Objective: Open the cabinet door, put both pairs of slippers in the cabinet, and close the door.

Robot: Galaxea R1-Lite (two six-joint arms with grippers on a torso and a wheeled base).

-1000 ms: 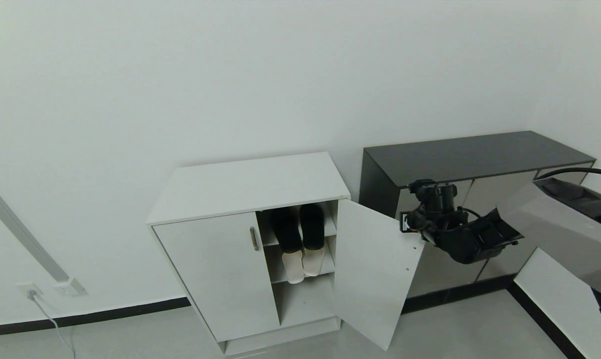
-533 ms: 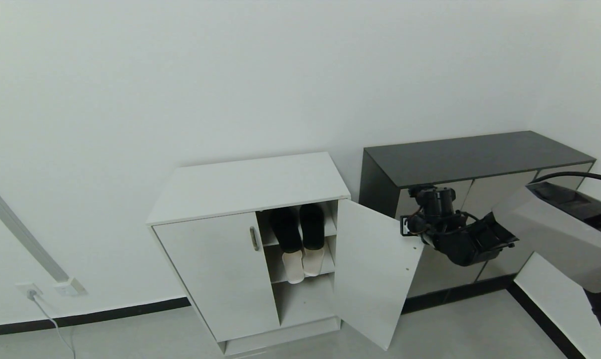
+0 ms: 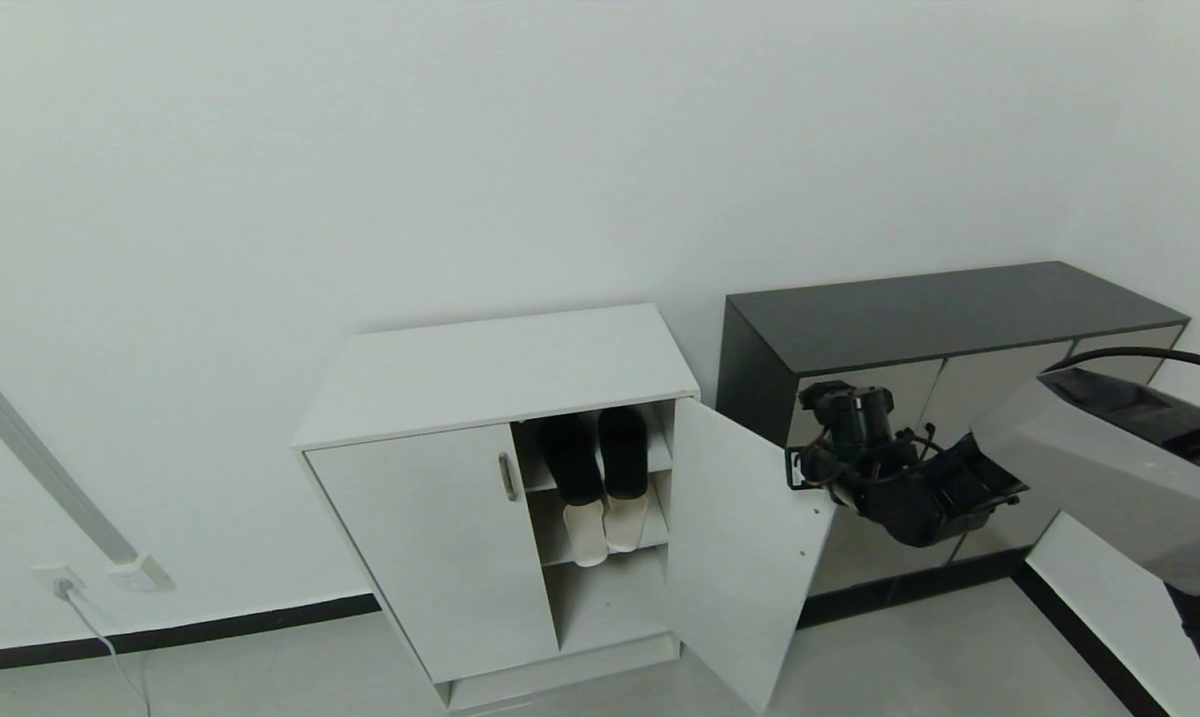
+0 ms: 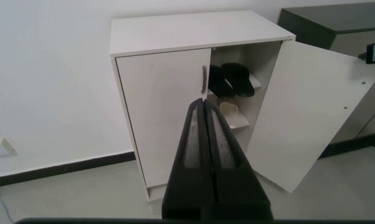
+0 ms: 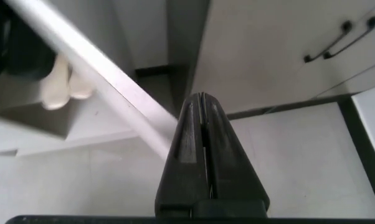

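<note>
Leftward edges the clenched, empty right pincer (image 3: 799, 470), the door (image 3: 749, 528) swinging ahead of it; closing step, so keep pushing until shut.

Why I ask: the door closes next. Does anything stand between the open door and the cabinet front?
Nothing visible does: bare floor lies between the door and the cabinet, with the black slippers and white slippers stowed inside.

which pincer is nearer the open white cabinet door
Right. The right pincer sits at the free edge of the open white cabinet door; the left pincer hangs well back from it.
</note>
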